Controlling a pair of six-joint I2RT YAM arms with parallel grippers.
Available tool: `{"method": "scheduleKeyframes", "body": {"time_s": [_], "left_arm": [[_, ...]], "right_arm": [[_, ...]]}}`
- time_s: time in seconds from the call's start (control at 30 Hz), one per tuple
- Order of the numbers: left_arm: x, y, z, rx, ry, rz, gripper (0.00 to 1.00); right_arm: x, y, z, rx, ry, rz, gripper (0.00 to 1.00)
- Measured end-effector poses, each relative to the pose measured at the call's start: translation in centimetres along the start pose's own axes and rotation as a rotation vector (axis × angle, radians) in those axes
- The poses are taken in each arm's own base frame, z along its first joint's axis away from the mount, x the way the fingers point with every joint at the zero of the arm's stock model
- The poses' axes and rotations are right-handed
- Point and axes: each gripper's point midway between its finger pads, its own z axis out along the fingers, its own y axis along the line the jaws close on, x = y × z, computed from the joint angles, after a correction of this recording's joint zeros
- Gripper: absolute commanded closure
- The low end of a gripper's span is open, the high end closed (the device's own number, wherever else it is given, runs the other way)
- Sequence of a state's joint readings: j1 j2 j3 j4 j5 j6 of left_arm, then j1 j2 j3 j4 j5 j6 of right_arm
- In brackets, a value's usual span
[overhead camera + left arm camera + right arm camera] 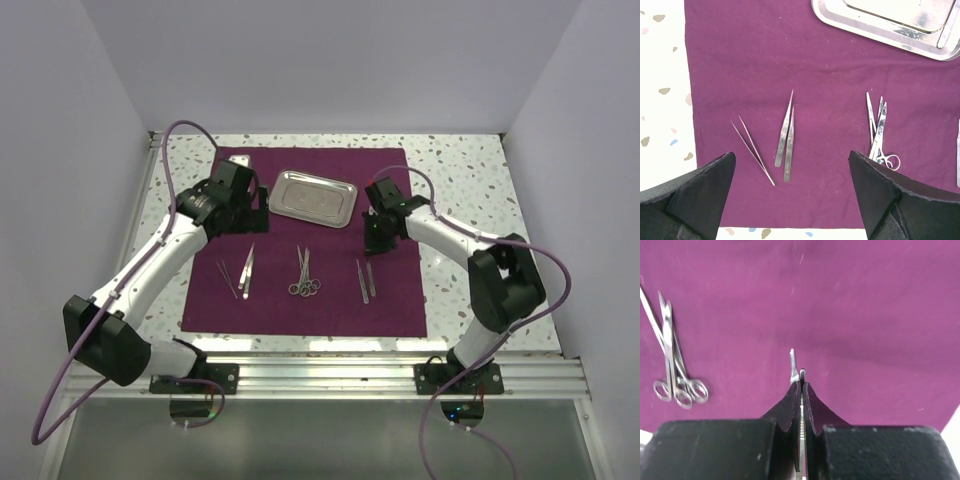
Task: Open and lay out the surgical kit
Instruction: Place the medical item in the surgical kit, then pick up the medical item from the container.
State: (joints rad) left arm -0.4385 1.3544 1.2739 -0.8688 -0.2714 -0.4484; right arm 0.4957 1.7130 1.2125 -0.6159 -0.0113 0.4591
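Note:
The plum cloth [300,305] lies spread flat. The steel tray [313,197] sits at its far middle and holds nothing. On the cloth lie a thin pair of tweezers [228,278], a broader pair [246,272], ring-handled scissors and forceps [305,280], and slim tools [365,280] at the right. My left gripper [791,154] is open and empty above the left tweezers [786,145]. My right gripper [802,382] is shut on a slim silver scalpel handle low over the cloth [865,315], with the scissors [672,365] to its left.
The speckled white tabletop [470,180] surrounds the cloth. White walls close the left, back and right sides. A metal rail [330,375] runs along the near edge. A small pale object [238,160] sits at the cloth's far left corner. The tray also shows in the left wrist view [890,25].

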Motion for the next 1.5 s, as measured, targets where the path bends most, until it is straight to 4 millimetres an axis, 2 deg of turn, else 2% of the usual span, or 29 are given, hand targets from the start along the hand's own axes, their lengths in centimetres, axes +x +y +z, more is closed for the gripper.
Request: {"method": "scheduleKeyframes", "body": {"time_s": [0.03, 0.07, 0.13, 0.17, 0.27, 0.4, 0.6, 0.67, 0.8, 0.9, 1.03, 1.13, 1.23, 1.5], "left_arm": [[0.0, 0.0, 0.0, 0.001, 0.001, 0.001, 0.00], [0.0, 0.0, 0.1, 0.002, 0.002, 0.005, 0.00], [0.0, 0.0, 0.0, 0.002, 0.002, 0.007, 0.00], [0.0, 0.0, 0.0, 0.002, 0.002, 0.007, 0.00], [0.0, 0.0, 0.0, 0.003, 0.002, 0.007, 0.00], [-0.1, 0.0, -0.2, 0.003, -0.002, 0.006, 0.00], [-0.5, 0.6, -1.7, 0.004, -0.040, -0.008, 0.00], [-0.6, 0.9, -2.4, -0.001, -0.058, -0.015, 0.00], [-0.1, 1.8, -3.4, -0.015, -0.070, -0.023, 0.00], [0.6, 2.4, -3.9, -0.027, -0.066, -0.030, 0.00], [1.4, 2.9, -4.4, -0.038, -0.055, -0.041, 0.00], [1.7, 3.2, -4.7, -0.045, -0.048, -0.046, 0.00], [2.1, 3.5, -4.8, -0.058, -0.040, -0.044, 0.00], [2.8, 3.8, -4.5, -0.072, -0.020, -0.035, 0.00]], "right_arm": [[0.8, 0.2, 0.1, -0.013, 0.013, -0.002, 0.96], [1.5, 0.3, 0.3, -0.021, 0.031, -0.006, 0.77], [2.6, 0.5, 0.7, -0.028, 0.063, -0.010, 0.53], [2.9, 0.7, 0.7, -0.034, 0.073, -0.017, 0.33], [2.5, 1.2, 0.4, -0.042, 0.073, -0.040, 0.25], [-1.8, 2.7, -0.9, -0.039, 0.005, -0.070, 0.24], [-12.4, 5.7, -2.4, -0.045, -0.183, -0.071, 0.25], [-15.5, 6.0, -2.1, -0.041, -0.231, -0.055, 0.26], [-19.7, 5.5, 0.4, -0.002, -0.267, -0.024, 0.29], [-20.5, 4.6, 3.6, 0.027, -0.240, -0.003, 0.32], [-19.0, 3.1, 8.1, 0.070, -0.153, 0.013, 0.36], [-17.8, 2.5, 10.5, 0.088, -0.106, 0.020, 0.38], [-17.5, 2.5, 11.1, 0.088, -0.093, 0.026, 0.39], [-18.6, 3.2, 10.6, 0.068, -0.126, 0.043, 0.40]]}}
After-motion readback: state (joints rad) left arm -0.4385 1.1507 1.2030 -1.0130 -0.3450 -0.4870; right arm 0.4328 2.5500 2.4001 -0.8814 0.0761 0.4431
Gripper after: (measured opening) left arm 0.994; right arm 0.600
